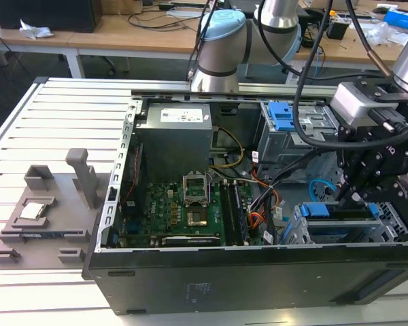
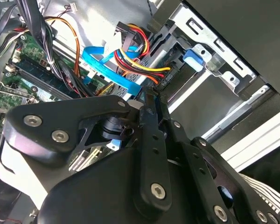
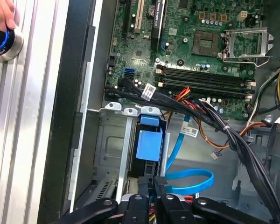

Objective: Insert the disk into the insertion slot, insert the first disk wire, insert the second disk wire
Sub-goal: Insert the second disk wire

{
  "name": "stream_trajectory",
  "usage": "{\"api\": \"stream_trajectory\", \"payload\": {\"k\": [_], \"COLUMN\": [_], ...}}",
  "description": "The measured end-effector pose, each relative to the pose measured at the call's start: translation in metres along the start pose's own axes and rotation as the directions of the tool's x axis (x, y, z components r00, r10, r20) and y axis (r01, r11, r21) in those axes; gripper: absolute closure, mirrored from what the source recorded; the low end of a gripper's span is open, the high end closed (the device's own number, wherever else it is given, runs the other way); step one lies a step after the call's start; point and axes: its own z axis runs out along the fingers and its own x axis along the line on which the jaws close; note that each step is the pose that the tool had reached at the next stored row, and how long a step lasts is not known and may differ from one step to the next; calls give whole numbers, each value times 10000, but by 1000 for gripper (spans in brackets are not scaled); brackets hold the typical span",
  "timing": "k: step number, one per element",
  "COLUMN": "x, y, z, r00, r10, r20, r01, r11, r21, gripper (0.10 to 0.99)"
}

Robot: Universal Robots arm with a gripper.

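gripper [image 1: 350, 197] hangs over the low metal cage [image 1: 296, 232] at the exterior view's right end of an open computer case [image 1: 190, 288]. in the second wrist view its 2 fingers [image 2: 149, 140] are pressed nearly together, with the tips against the end of a black plug [image 2: 170, 74]; whether they pinch the plug is not clear. the case lies on its side on a slatted metal table [image 1: 54, 109]. inside it, a green circuit board [image 1: 183, 210] covers the floor, with a grey power box [image 1: 173, 139] beside it. a taller cage [image 1: 285, 139] carries a blue clip [image 1: 285, 114]. the disk [image 1: 340, 211] sits inside the low cage, its blue frame showing just under the gripper. a bundle of red, yellow and black wires [image 2: 130, 51] runs into the plug, and a blue flat cable [image 2: 107, 70] loops beside it. in the first wrist view a person's hand [image 3: 2, 11] rests by a blue-ringed button [image 3: 0, 41] on the table.
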Motion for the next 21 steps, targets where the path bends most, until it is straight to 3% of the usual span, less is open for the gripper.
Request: {"api": "stream_trajectory", "payload": {"k": [8,21], "x": [-11,16], "y": [9,10], "z": [-13,48], "r00": [10000,10000], "r10": [-3,-2], "r20": [78,75], "r01": [3,2], "r11": [10000,10000], "r21": [11,3], "gripper": [922,922]}}
